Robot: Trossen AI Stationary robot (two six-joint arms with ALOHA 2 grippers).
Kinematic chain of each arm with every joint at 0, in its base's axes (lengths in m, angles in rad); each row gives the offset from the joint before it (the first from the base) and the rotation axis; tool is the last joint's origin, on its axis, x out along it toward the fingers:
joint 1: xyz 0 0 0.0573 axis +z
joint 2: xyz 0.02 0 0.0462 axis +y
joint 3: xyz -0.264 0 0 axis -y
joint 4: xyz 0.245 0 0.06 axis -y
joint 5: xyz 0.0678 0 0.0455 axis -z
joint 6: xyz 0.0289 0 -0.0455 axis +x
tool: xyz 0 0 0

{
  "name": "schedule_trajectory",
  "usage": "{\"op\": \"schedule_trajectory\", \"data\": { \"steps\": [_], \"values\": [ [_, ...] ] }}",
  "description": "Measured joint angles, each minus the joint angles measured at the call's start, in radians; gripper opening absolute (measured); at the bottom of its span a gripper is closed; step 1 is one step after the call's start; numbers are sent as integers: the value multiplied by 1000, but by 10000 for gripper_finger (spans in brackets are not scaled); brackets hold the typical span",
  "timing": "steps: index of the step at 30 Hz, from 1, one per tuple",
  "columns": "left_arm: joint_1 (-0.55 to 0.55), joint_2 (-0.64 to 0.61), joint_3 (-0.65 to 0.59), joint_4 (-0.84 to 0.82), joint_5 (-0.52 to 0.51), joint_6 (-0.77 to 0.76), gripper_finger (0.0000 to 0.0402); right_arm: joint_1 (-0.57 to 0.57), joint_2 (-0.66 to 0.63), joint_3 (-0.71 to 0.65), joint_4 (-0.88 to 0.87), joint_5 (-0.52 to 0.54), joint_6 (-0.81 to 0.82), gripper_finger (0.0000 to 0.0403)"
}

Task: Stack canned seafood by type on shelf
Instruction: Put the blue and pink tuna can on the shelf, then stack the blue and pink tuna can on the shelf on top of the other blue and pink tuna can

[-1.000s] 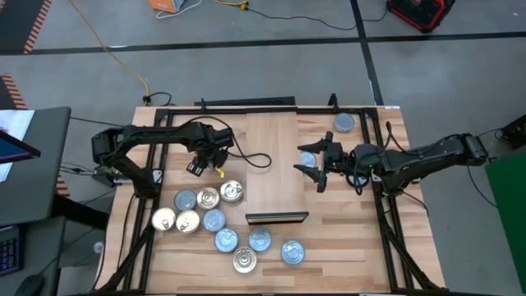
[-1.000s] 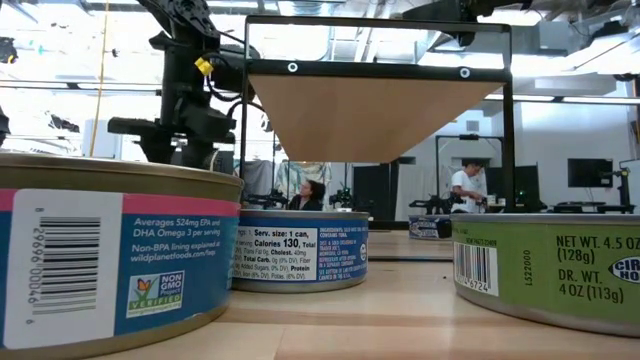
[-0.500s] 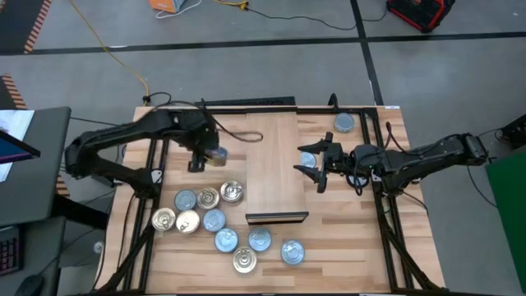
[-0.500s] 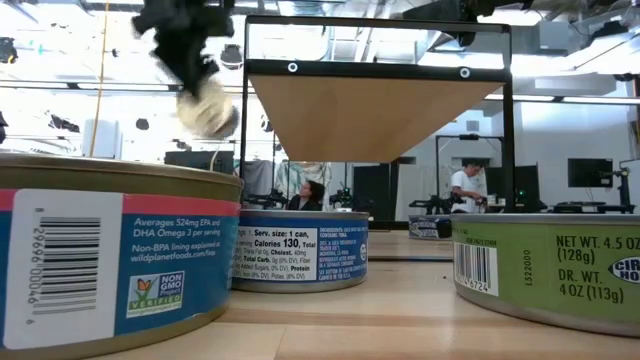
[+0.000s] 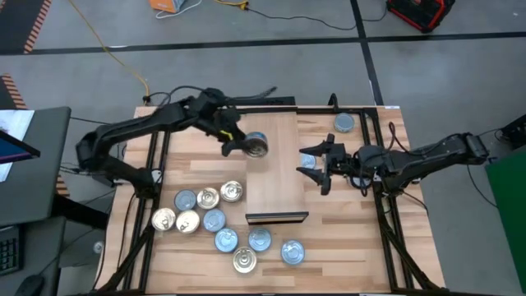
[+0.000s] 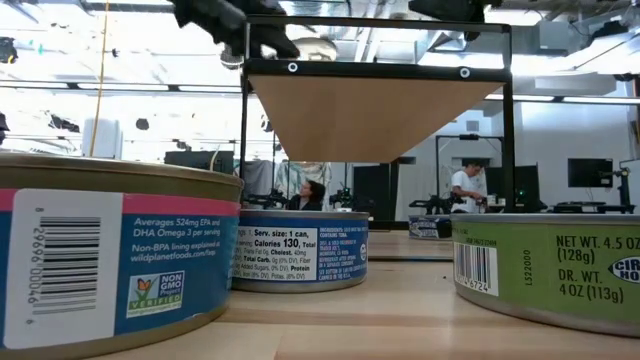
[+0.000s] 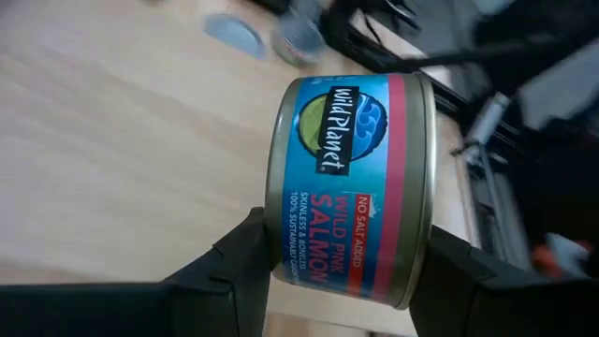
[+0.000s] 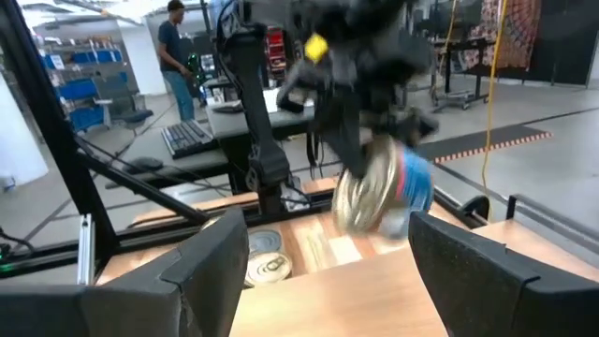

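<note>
- While the left claw [image 5: 246, 148] hangs over the shelf's [image 5: 275, 185] far left edge, it grips a salmon tin [image 7: 351, 187] on its side.
- The right claw [image 5: 316, 162] waits wide open and empty at the shelf's right edge, beside a blue tin [image 5: 307, 160].
- Ten more tins [image 5: 214, 220] lie on the table [image 5: 345, 222], near and left.

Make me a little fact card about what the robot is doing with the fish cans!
left gripper: shut on a salmon can, held on its side over the shelf's left edge
right gripper: open, empty, over the shelf's right edge
shelf: light wood board in the table's middle
loose cans: a group on the table, left of and in front of the shelf
far can: alone near the table's back right
</note>
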Motion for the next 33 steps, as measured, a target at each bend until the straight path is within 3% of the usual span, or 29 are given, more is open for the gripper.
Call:
{"op": "schedule_trajectory", "data": {
  "steps": [3,6,12,16,26,33],
  "values": [
    [26,65,0,10,105,30,187,0,-29,0,-26,0,-1,317],
    [66,133,32,13,138,36,191,-1,-44,0,-40,0,-8,317],
    [129,257,114,7,154,-92,192,-11,-42,0,-50,0,-27,317],
    [147,290,143,8,142,-115,219,-9,-42,0,-52,1,-30,317],
    [146,293,226,4,-34,36,311,-9,-42,0,-58,1,-30,317],
    [109,271,302,-65,-263,223,319,-9,-42,0,-60,1,-30,317]
  ]
}}
